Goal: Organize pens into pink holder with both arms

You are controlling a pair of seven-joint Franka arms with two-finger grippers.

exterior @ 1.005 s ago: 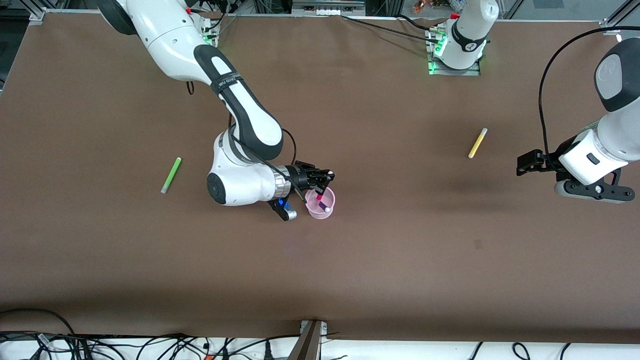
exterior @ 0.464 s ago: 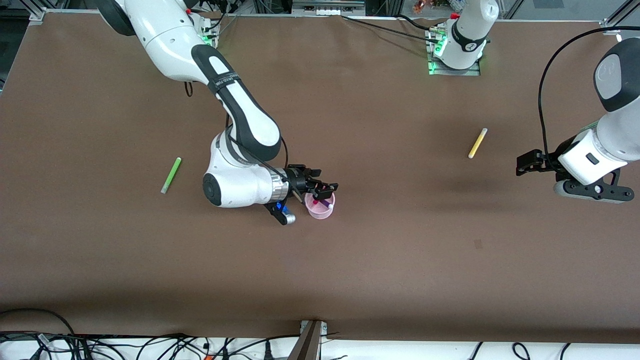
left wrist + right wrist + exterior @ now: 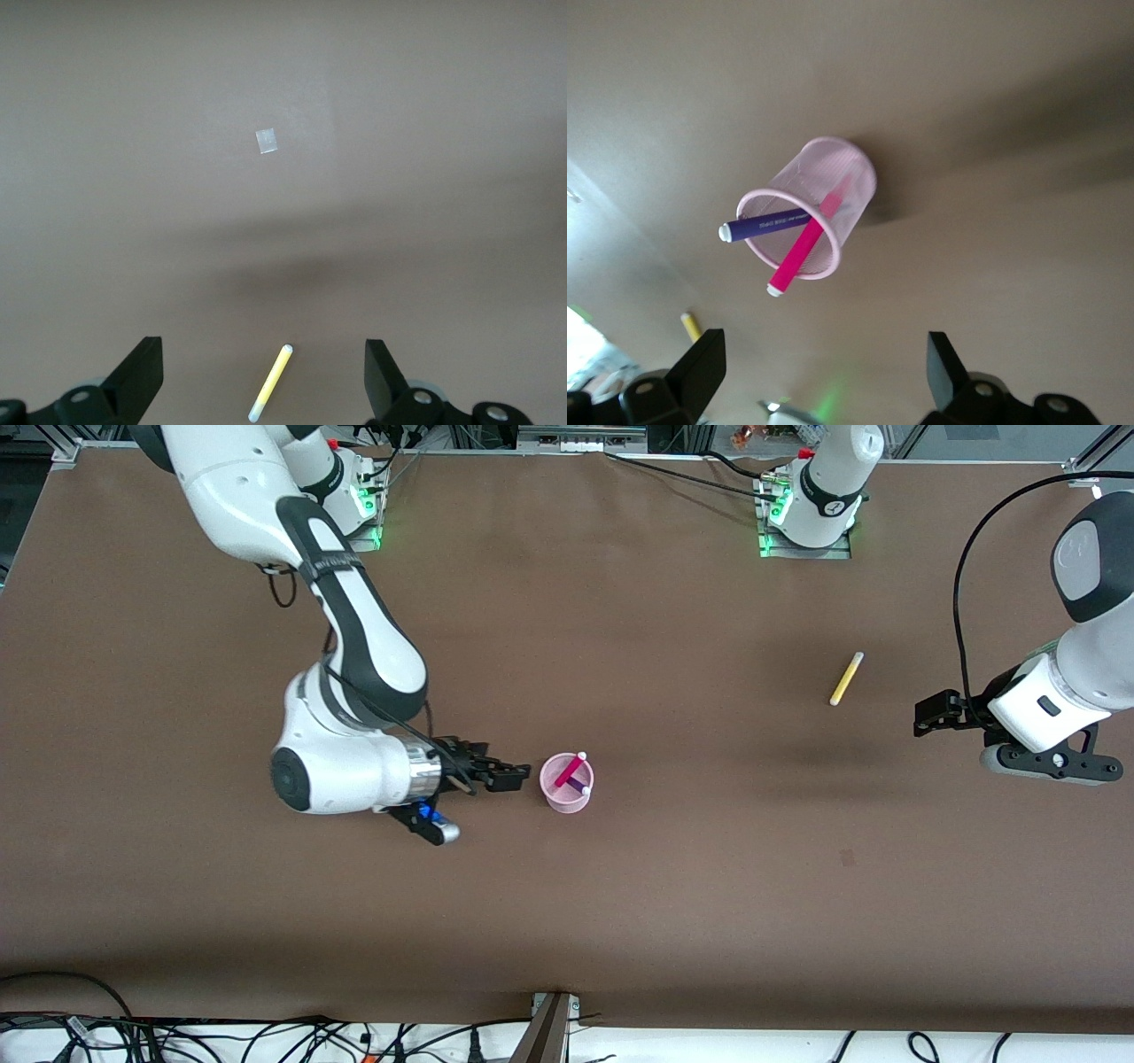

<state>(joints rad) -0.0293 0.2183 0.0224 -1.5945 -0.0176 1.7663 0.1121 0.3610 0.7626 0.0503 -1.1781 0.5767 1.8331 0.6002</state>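
The pink holder stands upright mid-table. A magenta pen and a dark purple pen lean inside it, pale ends up. My right gripper is open and empty, just beside the holder toward the right arm's end. A yellow pen lies flat toward the left arm's end. My left gripper hangs open and empty above the table near that pen, and the left arm waits.
A small pale patch of tape sits on the brown tabletop, nearer the front camera than the yellow pen. Cables run along the table's front edge. The two arm bases stand at the back edge.
My right gripper has opened and let the magenta pen drop into the holder. It then drew back toward the right arm's end. The left arm has not moved.
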